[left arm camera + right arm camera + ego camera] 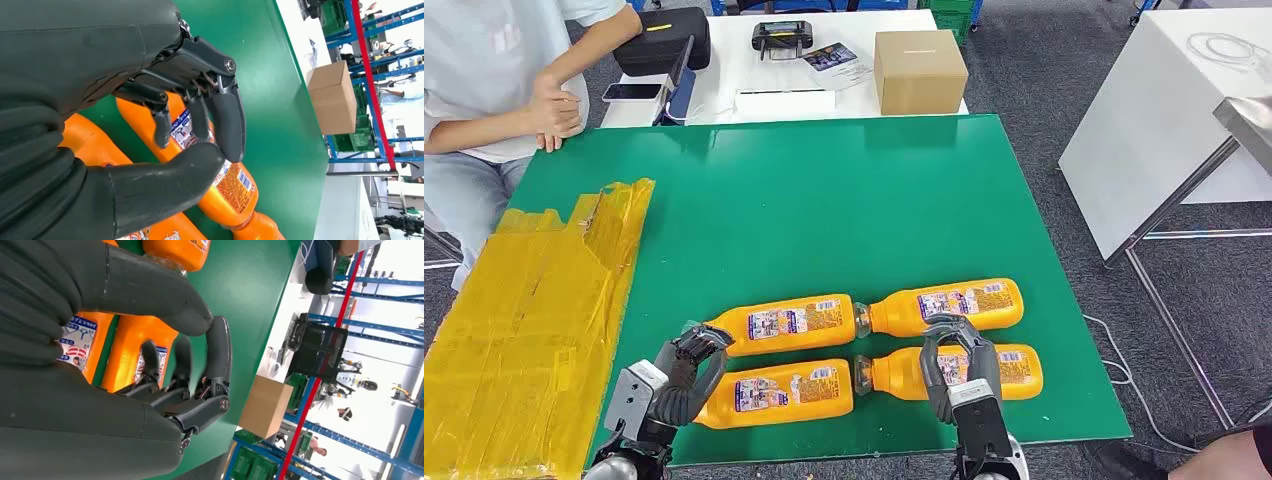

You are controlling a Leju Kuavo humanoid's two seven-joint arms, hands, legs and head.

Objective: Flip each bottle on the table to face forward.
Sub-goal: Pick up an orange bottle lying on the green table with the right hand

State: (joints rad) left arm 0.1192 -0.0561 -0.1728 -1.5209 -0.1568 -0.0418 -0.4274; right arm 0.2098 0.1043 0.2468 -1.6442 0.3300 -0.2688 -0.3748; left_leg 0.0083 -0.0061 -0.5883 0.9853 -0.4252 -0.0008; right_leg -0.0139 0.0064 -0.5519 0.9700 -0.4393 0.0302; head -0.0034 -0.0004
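Left hand (686, 372) of mine curls over the cap end of the near left bottle (774, 392), fingers arched above it and not gripping it. At three o'clock from it, my right hand (956, 362) arches likewise over the near right bottle (1009, 372). Two more bottles (789, 322) (949, 304) lie at twelve o'clock, the right one's cap meeting the left one's base.

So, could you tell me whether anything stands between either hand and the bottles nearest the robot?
Nothing visible does. The left hand arches over the near-left bottle, and the right hand arches over the near-right bottle. Both hover well above the bottles; the fingers do not grip them.
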